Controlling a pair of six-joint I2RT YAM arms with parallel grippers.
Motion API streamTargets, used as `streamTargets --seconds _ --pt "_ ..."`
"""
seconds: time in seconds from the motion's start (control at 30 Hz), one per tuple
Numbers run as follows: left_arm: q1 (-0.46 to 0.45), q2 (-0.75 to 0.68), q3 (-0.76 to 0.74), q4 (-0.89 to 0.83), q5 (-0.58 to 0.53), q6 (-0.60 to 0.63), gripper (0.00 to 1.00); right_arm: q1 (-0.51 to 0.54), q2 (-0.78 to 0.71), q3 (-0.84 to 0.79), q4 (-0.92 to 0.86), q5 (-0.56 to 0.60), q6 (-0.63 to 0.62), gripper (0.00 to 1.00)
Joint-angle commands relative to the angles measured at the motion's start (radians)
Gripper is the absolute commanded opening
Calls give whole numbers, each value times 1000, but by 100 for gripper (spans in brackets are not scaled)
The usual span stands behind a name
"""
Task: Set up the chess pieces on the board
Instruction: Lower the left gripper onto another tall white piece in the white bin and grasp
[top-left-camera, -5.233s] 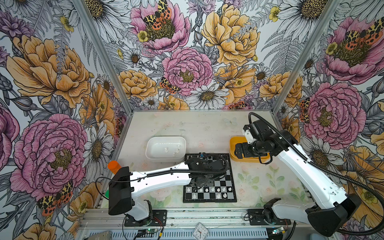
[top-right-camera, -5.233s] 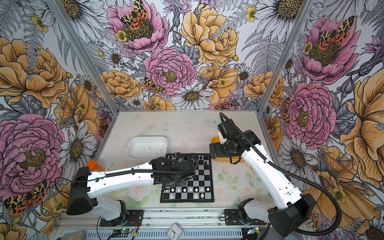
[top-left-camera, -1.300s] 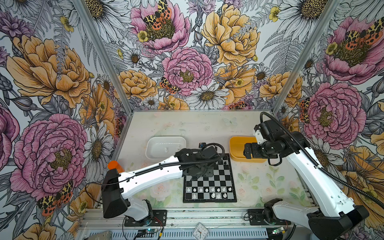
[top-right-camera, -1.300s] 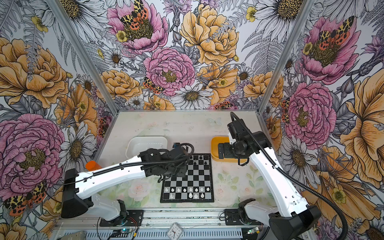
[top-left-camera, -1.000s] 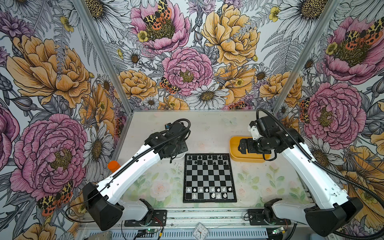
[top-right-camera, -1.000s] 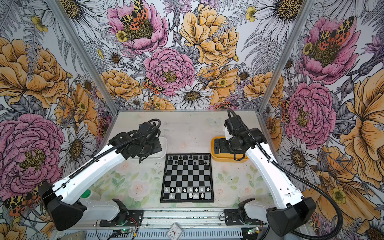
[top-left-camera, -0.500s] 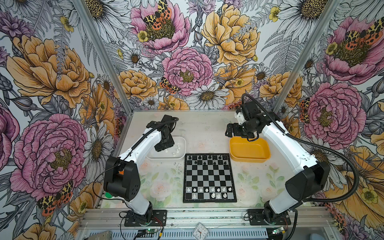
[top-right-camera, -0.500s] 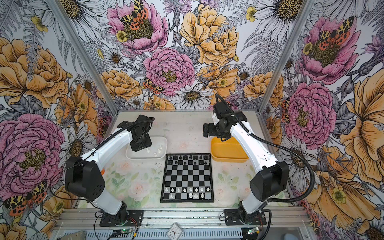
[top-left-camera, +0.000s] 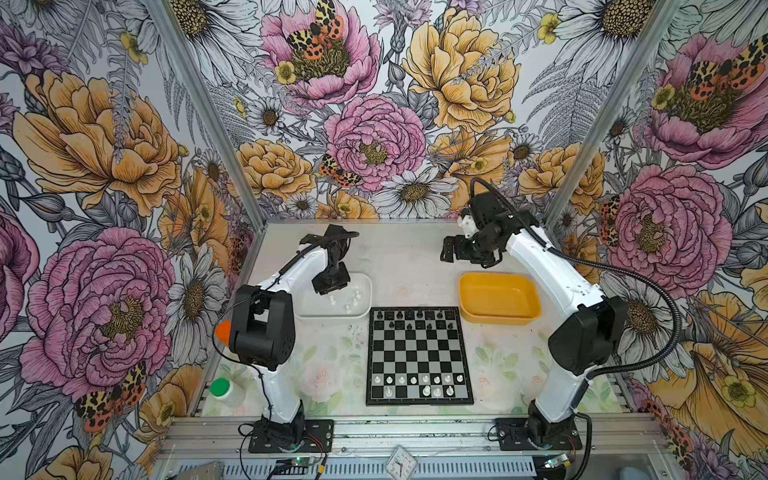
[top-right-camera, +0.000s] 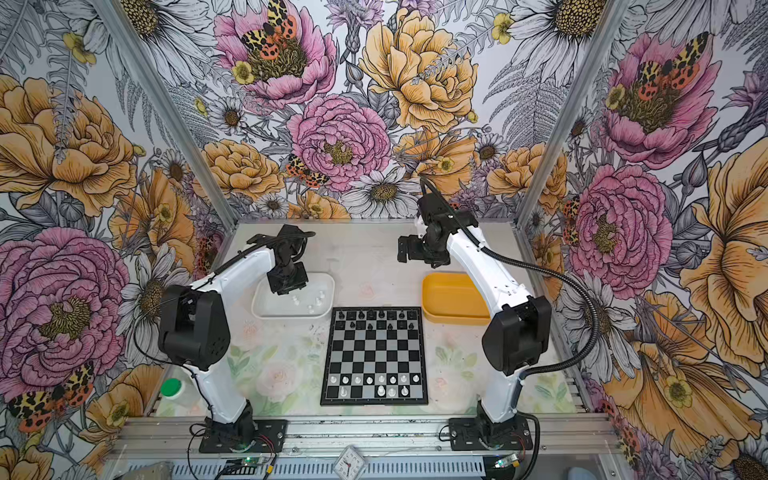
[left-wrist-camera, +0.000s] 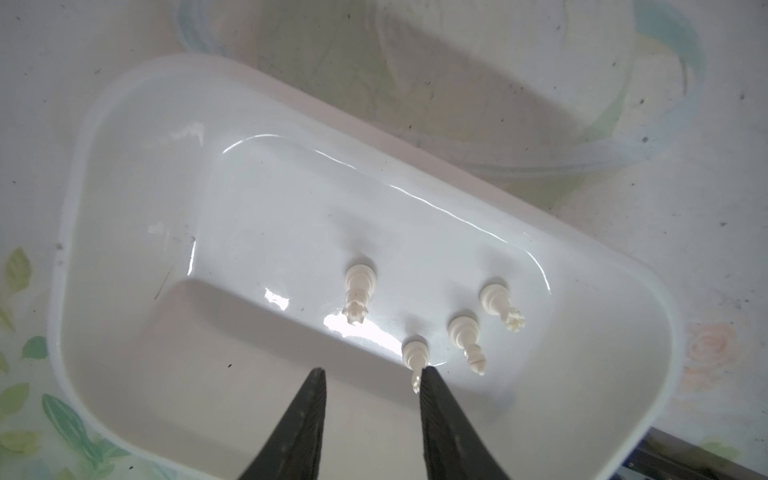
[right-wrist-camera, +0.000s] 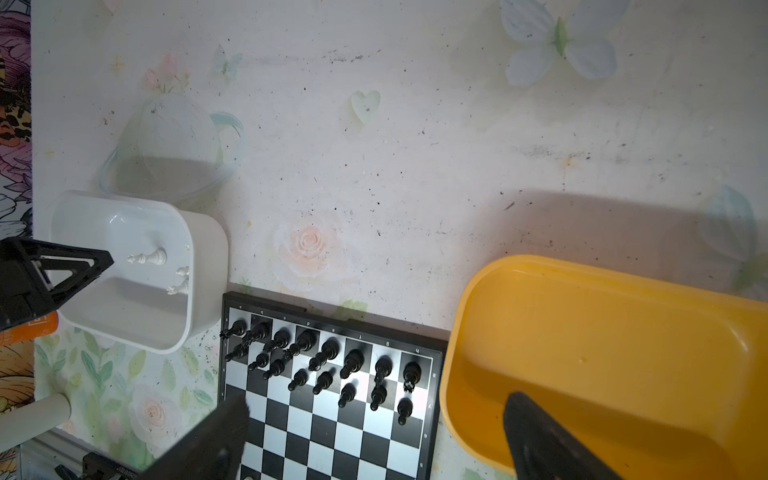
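- Off the board's far-left corner: white tray with four white pieces; yellow tray off the far-right corner, bare tabletop between.
- Board rim marks too small to read.
- Black pieces on the far two rows, more white on the near two.
- Left gripper points down into white tray, jaws parted, clamping nothing.
- Right gripper hovers beyond the far-right corner, jaws wide, empty.

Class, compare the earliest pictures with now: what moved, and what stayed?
The left pincer moved from the board to above the white tray, open beside a white piece. The right pincer drew back off the yellow tray, toward the back wall. Board and trays stayed put.
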Motion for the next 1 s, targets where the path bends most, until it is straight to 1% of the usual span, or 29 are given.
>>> streamTargets --seconds 0.0,0.5,0.67,0.97 --pt "10 26 24 16 30 19 39 -16 17 46 -4 -13 -19 97" --pt "31 56 -6 21 7 53 38 -38 26 73 -26 -19 -26 97" --pt "49 55 -34 42 19 66 37 -39 19 73 -37 -12 -27 97" --pt "51 56 -60 79 37 73 35 -38 2 64 -51 8 -24 97"
